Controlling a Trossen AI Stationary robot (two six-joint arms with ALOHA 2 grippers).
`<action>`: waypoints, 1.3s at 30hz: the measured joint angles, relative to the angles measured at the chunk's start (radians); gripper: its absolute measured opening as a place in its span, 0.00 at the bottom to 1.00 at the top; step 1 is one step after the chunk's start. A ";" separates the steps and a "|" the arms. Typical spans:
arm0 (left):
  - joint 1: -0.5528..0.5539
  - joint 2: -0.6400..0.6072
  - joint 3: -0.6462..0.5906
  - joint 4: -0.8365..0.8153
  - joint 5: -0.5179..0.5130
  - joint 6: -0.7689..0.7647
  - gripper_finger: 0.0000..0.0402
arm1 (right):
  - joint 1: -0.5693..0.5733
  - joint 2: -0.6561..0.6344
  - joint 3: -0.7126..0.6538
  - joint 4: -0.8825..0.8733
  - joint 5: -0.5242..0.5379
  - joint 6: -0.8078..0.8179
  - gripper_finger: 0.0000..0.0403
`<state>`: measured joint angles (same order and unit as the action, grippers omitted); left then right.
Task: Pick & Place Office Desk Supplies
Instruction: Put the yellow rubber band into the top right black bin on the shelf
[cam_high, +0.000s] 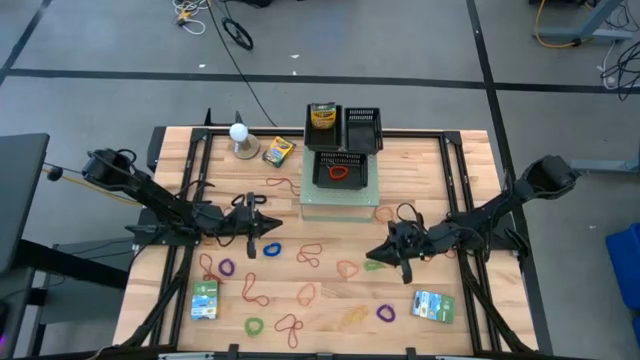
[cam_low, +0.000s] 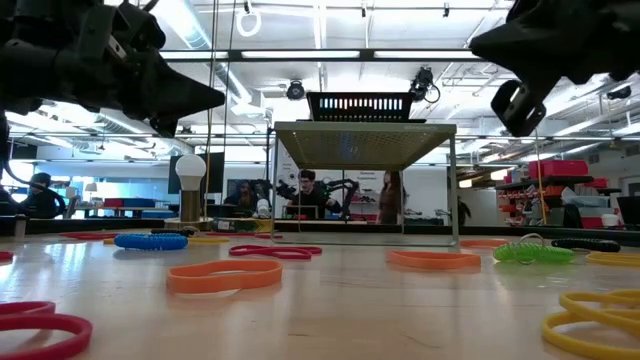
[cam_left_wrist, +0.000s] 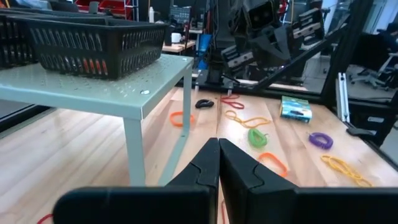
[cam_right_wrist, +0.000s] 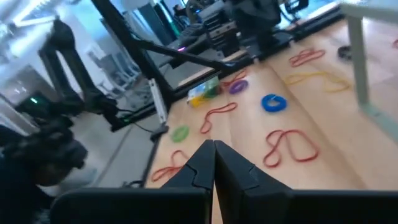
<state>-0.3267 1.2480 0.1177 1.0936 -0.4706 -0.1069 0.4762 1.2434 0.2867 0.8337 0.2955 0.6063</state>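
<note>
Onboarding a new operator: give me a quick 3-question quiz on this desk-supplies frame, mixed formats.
1. True or false: the left gripper is shut with nothing between its fingers.
2. Multiple choice: what lies in the front black basket on the pale green stand? A) a crayon box B) a red rubber band C) a white ball
3. Fill in: the right gripper hovers over the table with its fingers ____.

Key:
1. True.
2. B. A crayon box stands in a separate black bin at the back of the stand.
3. Shut, empty.
</note>
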 joint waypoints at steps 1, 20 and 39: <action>0.000 0.000 0.000 0.000 0.000 -0.017 0.02 | -0.005 0.000 0.000 0.000 0.001 0.041 0.03; 0.002 0.000 0.000 0.001 -0.028 -0.109 0.02 | 0.063 -0.007 0.512 -1.762 -0.022 0.586 0.21; 0.016 0.000 0.002 -0.046 -0.057 -0.077 0.02 | -0.052 0.286 0.526 -1.691 -0.271 -0.276 0.48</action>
<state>-0.3104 1.2480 0.1192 1.0476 -0.5277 -0.1841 0.4246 1.5296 0.8131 -0.8576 0.0245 0.3308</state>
